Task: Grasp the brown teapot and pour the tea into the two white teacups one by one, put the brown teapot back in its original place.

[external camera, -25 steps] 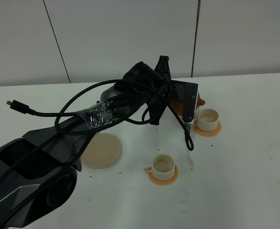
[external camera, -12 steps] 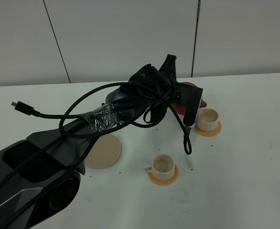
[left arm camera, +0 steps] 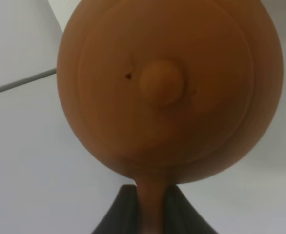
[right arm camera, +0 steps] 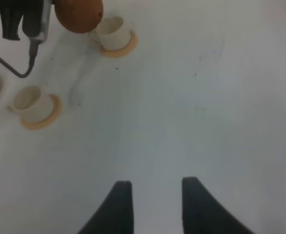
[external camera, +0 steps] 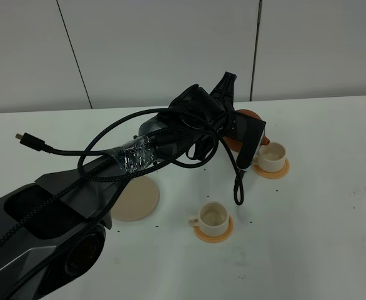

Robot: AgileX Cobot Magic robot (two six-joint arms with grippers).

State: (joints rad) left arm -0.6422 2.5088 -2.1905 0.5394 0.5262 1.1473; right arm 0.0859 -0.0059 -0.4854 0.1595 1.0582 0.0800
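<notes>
The right gripper point(right arm camera: 155, 187) hangs over bare white table point(right arm camera: 221, 122) with its fingers spread apart and nothing between them. Nearest in the exterior view, the left arm point(external camera: 45, 225) rises from the lower left corner and reaches diagonally across the table, with a taped cable bundle point(external camera: 133, 156) running along it. The near teacup point(external camera: 213, 215) stands upright on an orange coaster point(external camera: 214, 238), handle to the left. Just left of it, the beige saucer point(external camera: 133, 199) lies flat with nothing on it, partly under the arm. Further back and to the right, the far teacup point(external camera: 272, 155) stands upright on a second orange coaster point(external camera: 276, 172). The left gripper point(left arm camera: 151, 190) is clamped on the loop handle of the brown teapot point(left arm camera: 167, 87), lid and knob facing the wrist camera. The teapot is held off the table, just left of the far teacup and well apart from the saucer. The gripper body hides most of it in the exterior view, so its tilt cannot be determined.
</notes>
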